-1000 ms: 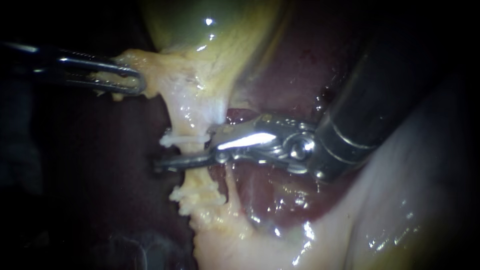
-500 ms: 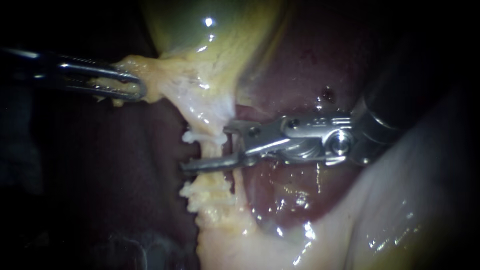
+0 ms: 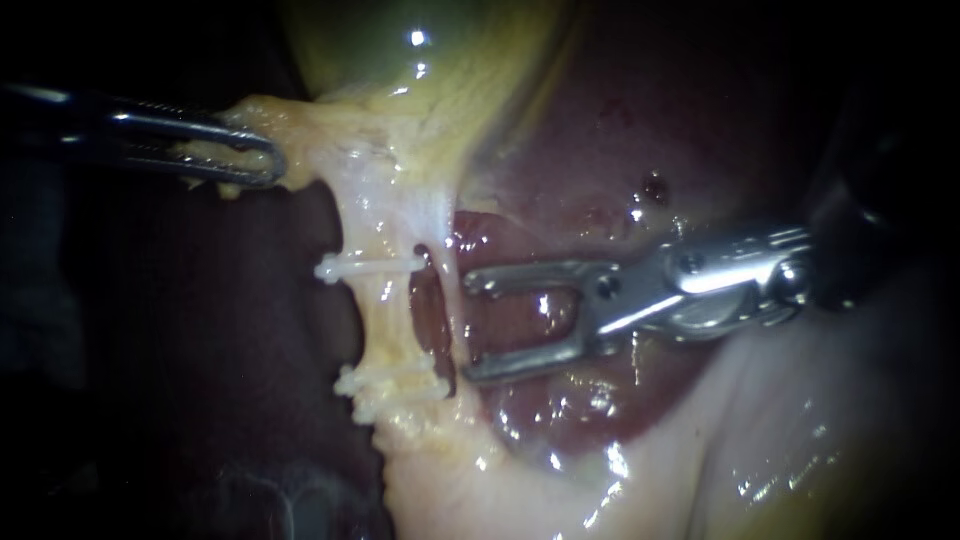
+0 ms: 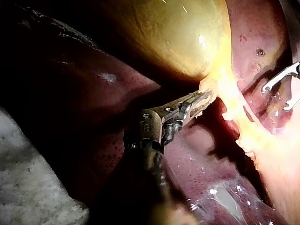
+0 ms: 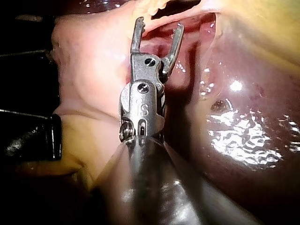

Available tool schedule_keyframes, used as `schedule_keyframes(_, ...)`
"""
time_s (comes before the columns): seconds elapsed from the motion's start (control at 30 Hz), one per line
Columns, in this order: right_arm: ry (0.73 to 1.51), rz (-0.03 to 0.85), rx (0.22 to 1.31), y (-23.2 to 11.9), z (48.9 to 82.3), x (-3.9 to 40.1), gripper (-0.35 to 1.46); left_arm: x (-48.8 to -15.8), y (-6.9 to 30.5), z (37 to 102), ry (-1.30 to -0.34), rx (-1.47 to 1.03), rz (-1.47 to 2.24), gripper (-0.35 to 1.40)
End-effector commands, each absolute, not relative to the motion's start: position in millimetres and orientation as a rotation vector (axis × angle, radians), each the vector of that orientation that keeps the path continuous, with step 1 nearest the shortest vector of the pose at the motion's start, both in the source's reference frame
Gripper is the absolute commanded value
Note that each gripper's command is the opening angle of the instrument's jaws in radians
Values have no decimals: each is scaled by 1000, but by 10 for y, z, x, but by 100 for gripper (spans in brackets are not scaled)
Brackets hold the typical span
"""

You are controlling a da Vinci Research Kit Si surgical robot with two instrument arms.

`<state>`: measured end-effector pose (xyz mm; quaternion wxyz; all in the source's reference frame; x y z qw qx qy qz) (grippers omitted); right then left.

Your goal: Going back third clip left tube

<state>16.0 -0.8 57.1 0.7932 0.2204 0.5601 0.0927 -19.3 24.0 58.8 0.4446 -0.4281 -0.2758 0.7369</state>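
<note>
White clips cross the left tube (image 3: 385,315), the pale strand running down from the gallbladder (image 3: 420,70). The upper clip (image 3: 368,268) sits alone across the tube, its ends sticking out on both sides. Farther down, the lower clips (image 3: 395,383) lie close together. We count what look like two, though the lumpy fat around them keeps us from separating them cleanly.

Our right instrument (image 3: 470,326) comes in from the right over the dark red liver (image 3: 600,150). Its jaws are spread wide and hold nothing. Through the gap we see only wet liver surface, and the right wrist view shows the same empty gap. The jaw tips lie just beside a thin strand (image 3: 453,300) that runs alongside the left tube, with a dark slot between the two. We cannot tell whether the tips touch that strand. They are clear of the clipped tube and level with the stretch between the upper clip and the lower clips.

Our left instrument (image 3: 270,165) reaches in from the left, its jaws clenched on yellow tissue (image 3: 300,130) at the foot of the gallbladder — the left wrist view shows both jaws pressing that tissue from two sides. From there the tissue stretches across to the top of the left tube.
</note>
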Motion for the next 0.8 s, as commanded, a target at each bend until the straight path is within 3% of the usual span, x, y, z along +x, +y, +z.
schedule_keyframes(0.03, 1203, 203, 469, -5, 566, 152, 50, -193, 240, 588, -684, -1061, 1826, -35)
schedule_keyframes(0.37, 1197, 193, 428, 10, 547, 112, 50, -195, 240, 590, -682, -1061, 1827, -35)
schedule_keyframes(0.8, 1197, 192, 424, 7, 549, 113, 50, -228, 233, 636, -680, -1070, 1845, -35)
